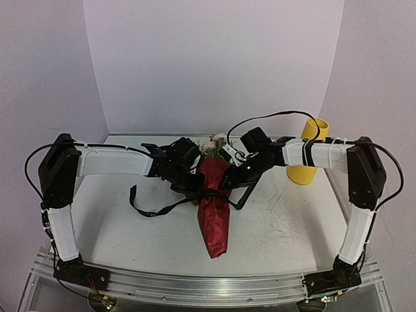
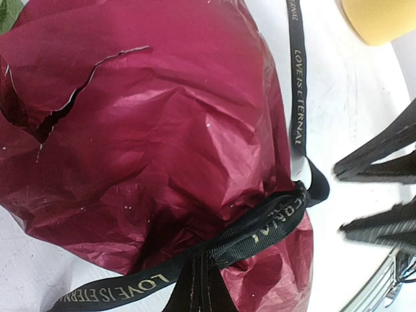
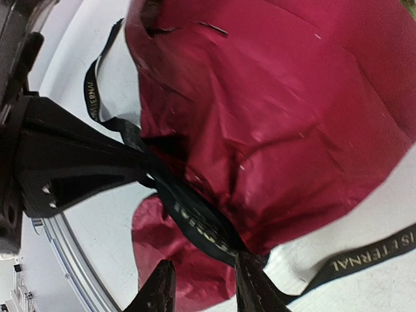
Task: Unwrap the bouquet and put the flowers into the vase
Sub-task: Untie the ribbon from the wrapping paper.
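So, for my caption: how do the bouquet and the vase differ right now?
The bouquet is shiny, crinkled dark red; the vase is plain mustard yellow. The bouquet lies mid-table; the vase sits far right, partly behind the right arm. The left gripper pinches the bouquet's black ribbon; no gripper holds the vase. Both rest on the table.

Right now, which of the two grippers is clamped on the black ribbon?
The left gripper: its jaws pinch the ribbon; the right gripper has its jaws apart.
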### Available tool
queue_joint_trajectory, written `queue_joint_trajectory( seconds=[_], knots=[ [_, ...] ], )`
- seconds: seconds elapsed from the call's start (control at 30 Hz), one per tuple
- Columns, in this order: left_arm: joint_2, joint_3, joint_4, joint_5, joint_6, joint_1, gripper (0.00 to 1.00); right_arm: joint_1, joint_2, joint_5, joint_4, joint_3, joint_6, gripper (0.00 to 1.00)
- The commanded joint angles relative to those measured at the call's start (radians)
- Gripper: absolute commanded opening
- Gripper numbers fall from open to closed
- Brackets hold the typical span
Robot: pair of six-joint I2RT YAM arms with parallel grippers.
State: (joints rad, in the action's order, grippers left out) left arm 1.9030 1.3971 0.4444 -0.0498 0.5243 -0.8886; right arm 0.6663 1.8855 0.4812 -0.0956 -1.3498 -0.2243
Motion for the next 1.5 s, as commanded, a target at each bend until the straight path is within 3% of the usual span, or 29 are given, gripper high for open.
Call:
queue_joint_trajectory(
  seconds=[0.0,0.47,0.87,1.47],
  knots=[
    [-0.007,0.066,-0.018,0.002,-0.006,-0.001,0.00,0.011,0.053,0.028,-0.025,-0.059,0.011,0.35],
    [0.027,0.088,-0.017,-0.004,-0.014,-0.001,0.00,0.022,0.123,0.041,-0.033,-0.085,0.021,0.35],
    [-0.022,0.016,-0.010,0.028,-0.021,-0.001,0.00,0.019,0.052,-0.047,-0.039,-0.011,-0.001,0.02],
    [-0.119,-0.131,0.011,0.073,-0.021,-0.001,0.00,-0.096,-0.045,-0.100,-0.044,0.140,0.000,0.06]
  ],
)
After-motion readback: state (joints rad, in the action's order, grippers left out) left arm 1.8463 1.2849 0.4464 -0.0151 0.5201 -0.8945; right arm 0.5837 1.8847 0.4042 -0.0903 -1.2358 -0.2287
